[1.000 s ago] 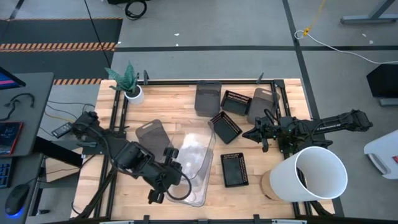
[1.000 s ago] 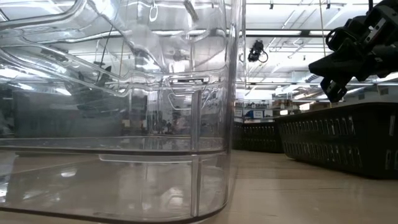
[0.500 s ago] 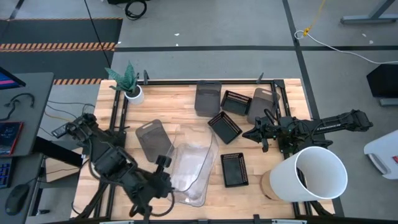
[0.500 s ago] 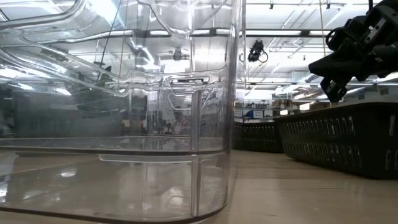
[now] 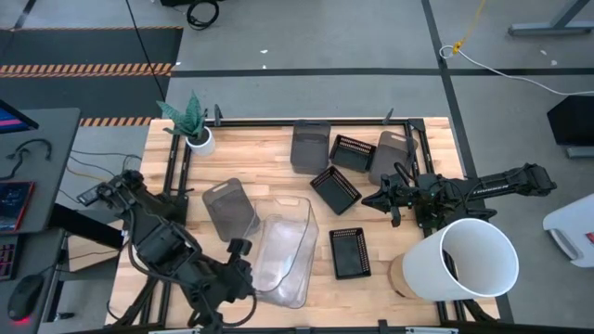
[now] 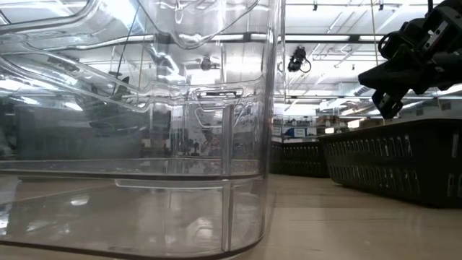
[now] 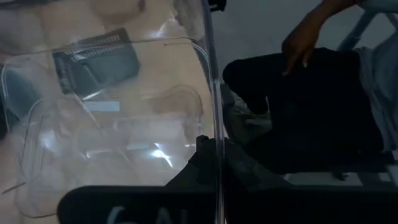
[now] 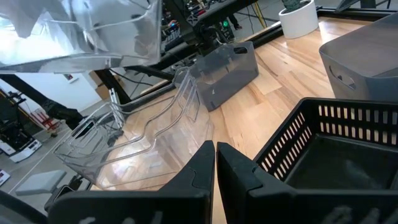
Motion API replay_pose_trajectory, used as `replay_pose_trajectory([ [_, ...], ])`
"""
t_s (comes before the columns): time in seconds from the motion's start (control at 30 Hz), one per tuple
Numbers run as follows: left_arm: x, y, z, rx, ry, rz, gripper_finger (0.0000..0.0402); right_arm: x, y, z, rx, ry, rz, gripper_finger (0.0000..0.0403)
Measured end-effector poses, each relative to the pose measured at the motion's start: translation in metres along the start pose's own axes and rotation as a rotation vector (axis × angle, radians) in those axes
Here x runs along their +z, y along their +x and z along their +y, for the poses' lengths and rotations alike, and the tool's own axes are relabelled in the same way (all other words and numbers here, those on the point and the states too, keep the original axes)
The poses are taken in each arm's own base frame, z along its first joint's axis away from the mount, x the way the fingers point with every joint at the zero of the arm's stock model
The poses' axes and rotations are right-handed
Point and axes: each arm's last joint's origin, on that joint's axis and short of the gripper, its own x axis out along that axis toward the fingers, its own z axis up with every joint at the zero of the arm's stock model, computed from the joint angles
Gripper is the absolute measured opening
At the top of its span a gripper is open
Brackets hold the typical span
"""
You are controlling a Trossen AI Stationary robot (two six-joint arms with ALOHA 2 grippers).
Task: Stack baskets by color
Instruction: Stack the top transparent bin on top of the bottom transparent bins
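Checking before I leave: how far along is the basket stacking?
Done: clear baskets look nested near the front edge. In hand: left gripper is shut on a clear basket's rim. Left: three black baskets and three grey baskets lie separate. Right gripper waits shut beside the black ones.

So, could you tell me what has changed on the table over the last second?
The left gripper, shut on the rim of the clear basket, has pulled back toward the table's front-left corner, dragging and tilting the basket with it. The right gripper has stayed shut above the black baskets, and the grey baskets have not moved.
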Motion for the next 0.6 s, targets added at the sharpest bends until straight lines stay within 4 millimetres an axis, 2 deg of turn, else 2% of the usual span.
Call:
replay_pose_trajectory([
  [0.23,0.000,0.023,-0.002,0.025,-0.001,0.051,0.0004,0.000,0.000,0.000,0.000,0.000,0.000,0.0023],
  [0.6,-0.004,0.042,-0.002,0.092,0.011,0.108,0.0004,0.000,0.000,0.000,0.000,0.000,0.000,0.0023],
])
